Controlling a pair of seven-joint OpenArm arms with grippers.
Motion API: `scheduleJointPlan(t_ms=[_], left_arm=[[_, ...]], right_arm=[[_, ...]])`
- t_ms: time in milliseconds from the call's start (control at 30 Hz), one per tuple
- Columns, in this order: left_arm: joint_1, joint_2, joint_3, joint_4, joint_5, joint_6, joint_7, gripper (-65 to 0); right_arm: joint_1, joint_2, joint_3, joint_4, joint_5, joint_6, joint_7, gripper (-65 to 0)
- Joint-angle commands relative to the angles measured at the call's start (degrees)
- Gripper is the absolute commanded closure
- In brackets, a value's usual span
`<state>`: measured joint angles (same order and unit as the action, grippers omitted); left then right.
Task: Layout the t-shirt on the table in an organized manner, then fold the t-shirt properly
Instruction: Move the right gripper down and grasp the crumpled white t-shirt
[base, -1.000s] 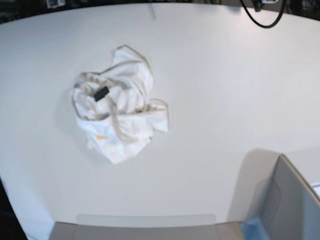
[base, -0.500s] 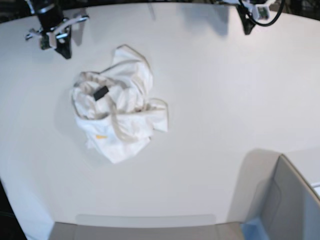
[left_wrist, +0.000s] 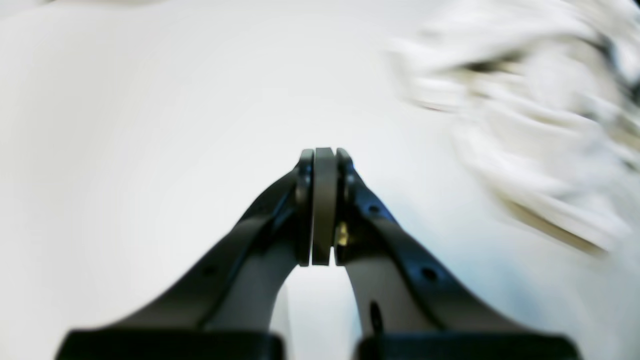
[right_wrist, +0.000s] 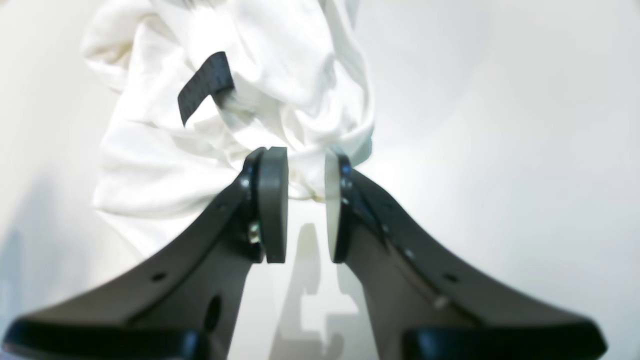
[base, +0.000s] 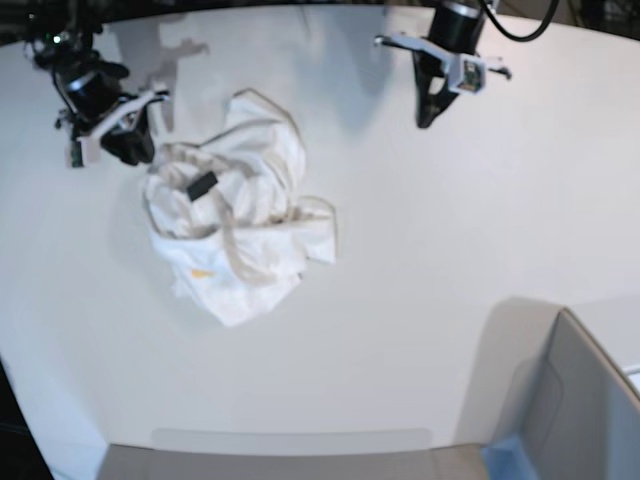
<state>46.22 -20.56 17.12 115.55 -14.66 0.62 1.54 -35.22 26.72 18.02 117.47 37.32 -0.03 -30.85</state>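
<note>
Now both arms have come in over the worktop (base: 420, 250): my right gripper (right_wrist: 306, 207) has parted beside the crumpled shirt (base: 235, 215), ready to grasp, while my left gripper (left_wrist: 325, 205) is pressed together, empty.

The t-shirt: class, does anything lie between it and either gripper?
Nothing visible does. The crumpled t-shirt sits alone on the table. The right gripper hovers at its edge with jaws apart; the left gripper, jaws shut, has only bare tabletop between it and the cloth.

Left gripper (base: 425, 118) sits upper right of centre in the base view, pointing down, pads pressed flat together, nothing between them. Right gripper (base: 140, 150) sits upper left, arm angled inward, jaws parted with a clear gap, empty.
</note>
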Motion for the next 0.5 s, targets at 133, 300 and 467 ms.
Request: scheduleJointPlan(t_ms=[133, 300, 467], left_arm=[[-3.62, -0.41, 4.46, 0.89, 0.19, 0.21, 0.0, -0.4], [-5.73, -0.59, 5.34, 0.89, 0.19, 0.21, 3.51, -0.4], [-6.61, -0.76, 5.42, 0.89, 0.19, 0.12, 5.18, -0.4]], right_arm=[[5.82, 2.86, -2.77, 0.82, -4.84, 0.16, -3.48, -13.7], [10.39, 2.6, -14.28, 0.82, -22.51, 2.27, -5.06, -13.9], [10.65, 1.28, -22.55, 0.82, -32.18, 2.01, -5.06, -18.0]])
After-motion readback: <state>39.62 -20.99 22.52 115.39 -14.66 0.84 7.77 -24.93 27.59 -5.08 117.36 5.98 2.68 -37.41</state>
